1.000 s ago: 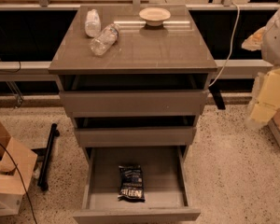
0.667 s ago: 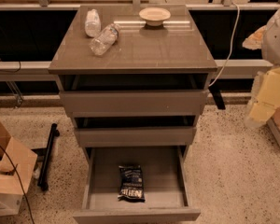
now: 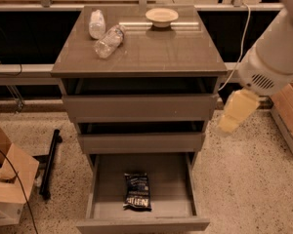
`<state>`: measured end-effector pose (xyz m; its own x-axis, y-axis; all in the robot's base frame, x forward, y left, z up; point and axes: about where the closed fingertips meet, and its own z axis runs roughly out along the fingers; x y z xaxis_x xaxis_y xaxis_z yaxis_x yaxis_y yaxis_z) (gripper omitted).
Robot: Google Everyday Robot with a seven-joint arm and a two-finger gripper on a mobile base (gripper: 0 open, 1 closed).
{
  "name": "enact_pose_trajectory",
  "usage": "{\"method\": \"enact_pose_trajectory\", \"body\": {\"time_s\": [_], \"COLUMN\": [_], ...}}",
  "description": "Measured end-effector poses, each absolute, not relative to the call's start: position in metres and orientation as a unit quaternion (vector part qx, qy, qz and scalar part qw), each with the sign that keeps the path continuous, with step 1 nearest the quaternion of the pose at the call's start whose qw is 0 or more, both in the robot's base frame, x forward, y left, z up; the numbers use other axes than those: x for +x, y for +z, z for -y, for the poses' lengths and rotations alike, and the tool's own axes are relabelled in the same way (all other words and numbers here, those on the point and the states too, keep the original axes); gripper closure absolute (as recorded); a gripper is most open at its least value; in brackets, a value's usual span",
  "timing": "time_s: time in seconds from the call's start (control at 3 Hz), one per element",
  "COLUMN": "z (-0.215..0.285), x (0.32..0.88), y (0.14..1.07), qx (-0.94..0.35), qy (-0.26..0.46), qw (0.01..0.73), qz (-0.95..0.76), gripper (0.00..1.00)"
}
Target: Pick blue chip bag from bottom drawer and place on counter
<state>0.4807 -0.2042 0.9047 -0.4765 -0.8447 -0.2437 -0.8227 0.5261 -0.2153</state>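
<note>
The blue chip bag (image 3: 137, 191) lies flat in the bottom drawer (image 3: 102, 199), which is pulled out; its white lettering is at the near end. The counter (image 3: 156, 48) is the cabinet's glossy top. My gripper (image 3: 237, 112), a cream part hanging from the white arm (image 3: 273, 57), is at the right of the cabinet, level with the top two drawers. It is well above and right of the bag and holds nothing that I can see.
Two clear plastic bottles (image 3: 103, 33) and a shallow bowl (image 3: 161, 16) sit at the back of the counter. The two upper drawers are slightly open. Cardboard boxes (image 3: 7, 179) stand at the left, another box (image 3: 290, 116) at the right, and a black bar (image 3: 50, 162) lies on the floor.
The arm and gripper have swung in from the right edge toward the cabinet and lower. The bag and drawers have not moved.
</note>
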Motion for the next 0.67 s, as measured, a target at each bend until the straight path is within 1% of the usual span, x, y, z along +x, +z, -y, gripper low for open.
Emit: {"method": "enact_pose_trajectory", "body": {"time_s": [0.33, 0.67], "z": [0.199, 0.199], "x": [0.5094, 0.5074], "y": [0.8556, 0.8576], "qx": [-0.447, -0.445], "qy": [-0.02, -0.019], "qw": [0.145, 0.146], "qz": [-0.882, -0.883], "gripper": [0.0, 0.0]}}
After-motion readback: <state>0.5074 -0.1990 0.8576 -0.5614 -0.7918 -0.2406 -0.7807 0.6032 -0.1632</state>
